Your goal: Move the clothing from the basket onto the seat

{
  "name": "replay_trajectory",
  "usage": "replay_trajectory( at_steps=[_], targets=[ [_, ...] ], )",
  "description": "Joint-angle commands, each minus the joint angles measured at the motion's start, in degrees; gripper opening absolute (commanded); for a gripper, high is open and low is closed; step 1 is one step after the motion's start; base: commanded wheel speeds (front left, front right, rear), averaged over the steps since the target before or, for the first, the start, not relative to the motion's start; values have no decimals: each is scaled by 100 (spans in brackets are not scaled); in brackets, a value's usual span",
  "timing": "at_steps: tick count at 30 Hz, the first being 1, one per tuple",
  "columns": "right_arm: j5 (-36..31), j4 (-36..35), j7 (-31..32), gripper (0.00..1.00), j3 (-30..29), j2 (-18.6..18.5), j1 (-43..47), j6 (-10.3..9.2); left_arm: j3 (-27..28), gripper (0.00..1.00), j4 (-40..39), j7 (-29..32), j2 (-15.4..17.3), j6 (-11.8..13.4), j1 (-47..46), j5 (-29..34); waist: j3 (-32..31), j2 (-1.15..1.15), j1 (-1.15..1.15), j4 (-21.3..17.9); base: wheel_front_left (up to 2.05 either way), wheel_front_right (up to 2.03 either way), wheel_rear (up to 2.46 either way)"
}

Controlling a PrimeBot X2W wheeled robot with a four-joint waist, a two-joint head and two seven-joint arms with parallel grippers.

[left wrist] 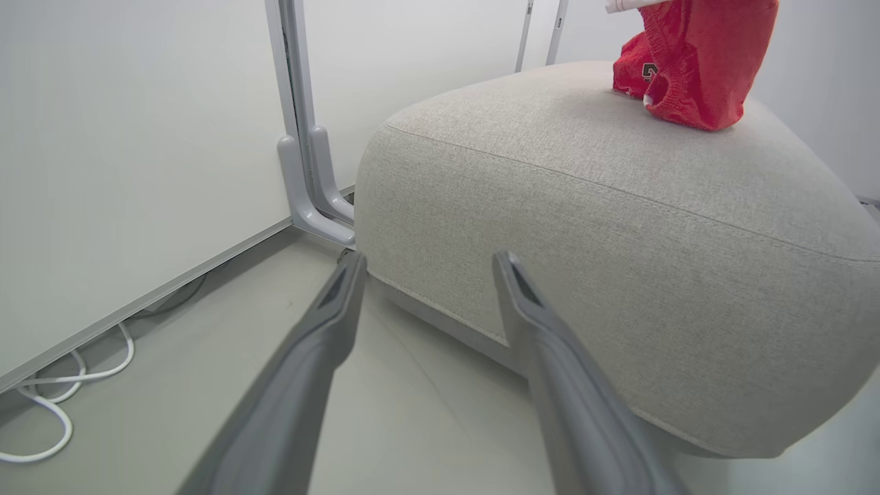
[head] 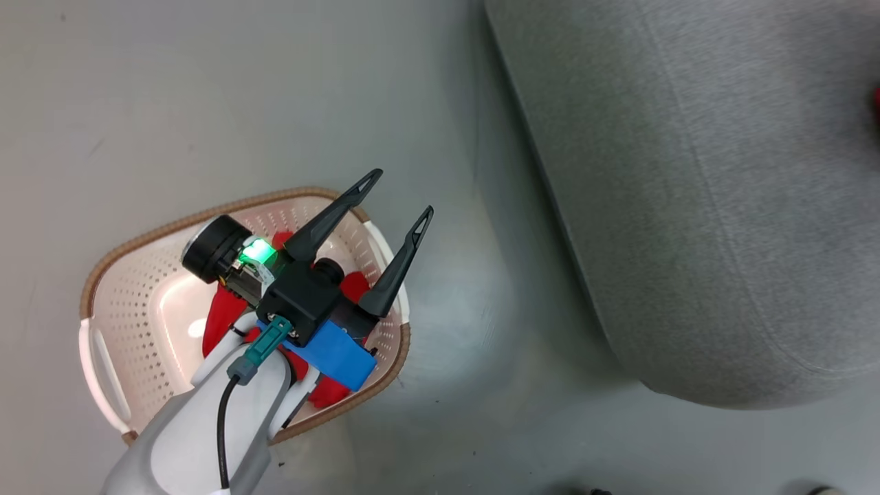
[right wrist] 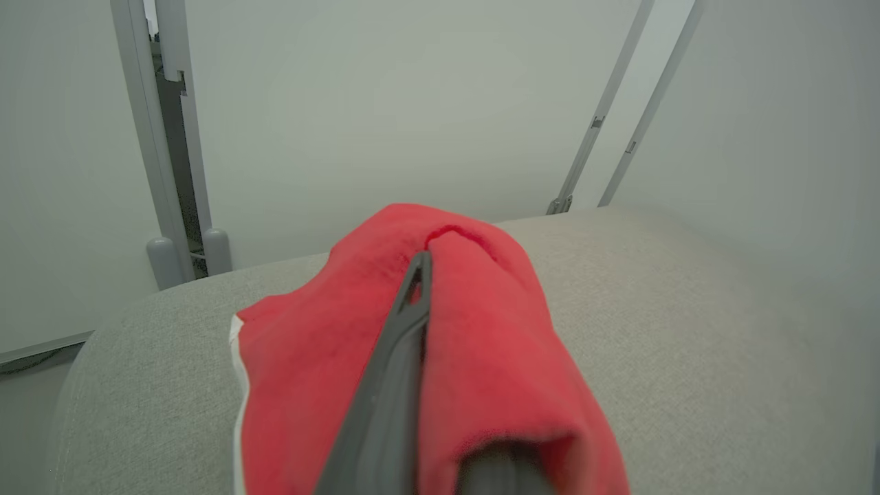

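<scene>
Unreadable dark patch (left wrist: 649, 71) on red clothing (left wrist: 708, 62)

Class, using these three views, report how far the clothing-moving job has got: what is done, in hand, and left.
Done: one red garment is out of the basket and over the seat. In hand: the right gripper is shut on it, not yet released. Left: letting go, then moving the red clothing lying in the basket beneath the open left gripper.

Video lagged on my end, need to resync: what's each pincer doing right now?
Left pincer: open, holding nothing.
Right pincer: shut on the red garment, over the seat.
</scene>
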Motion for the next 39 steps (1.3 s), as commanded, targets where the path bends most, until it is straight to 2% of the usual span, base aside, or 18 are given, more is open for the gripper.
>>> replay_trajectory(
  at_steps=[1, 9, 16, 17, 18, 19, 32, 39],
  targets=[
    [-44, 112, -102, 0, -95, -14, -80, 0, 1, 100, -51, -17, 50, -8, -124, 34, 292, 0, -1, 222, 0, 0, 0],
    [-401, 1073, -415, 0, -432, 133, -31, -1, 16, 100, -137, -17, -9, 12, -41, 43, 389, 0, -1, 395, 0, 0, 0],
    [-634, 1503, -584, 0, -479, 205, -186, -1, 14, 100, -95, -17, -100, 9, -44, 45, 348, 0, -1, 440, 0, 0, 0],
    [-666, 1543, -607, 4, -463, 211, -199, 0, 12, 100, -84, -17, -112, 8, -47, 42, 335, 0, -1, 446, 0, 0, 0],
    [-700, 1579, -616, 34, -451, 215, -211, 0, 12, 100, -74, -17, -124, 8, -53, 36, 324, 0, -1, 451, 0, 0, 0],
    [-710, 1612, -622, 100, -444, 217, -219, -1, 14, 100, -68, -17, -134, 7, -59, 30, 316, 0, -1, 453, 0, 0, 0],
    [-784, 1888, -713, 100, -323, 219, -333, -1, 48, 100, -11, -17, -186, -1, -19, 4, 228, 0, -1, 423, 0, 0, 0],
    [-759, 1912, -764, 100, -179, 251, -104, -1, 69, 100, 47, -17, -307, -5, 73, -67, -12, 0, -1, 426, 0, 0, 0]
  ],
)
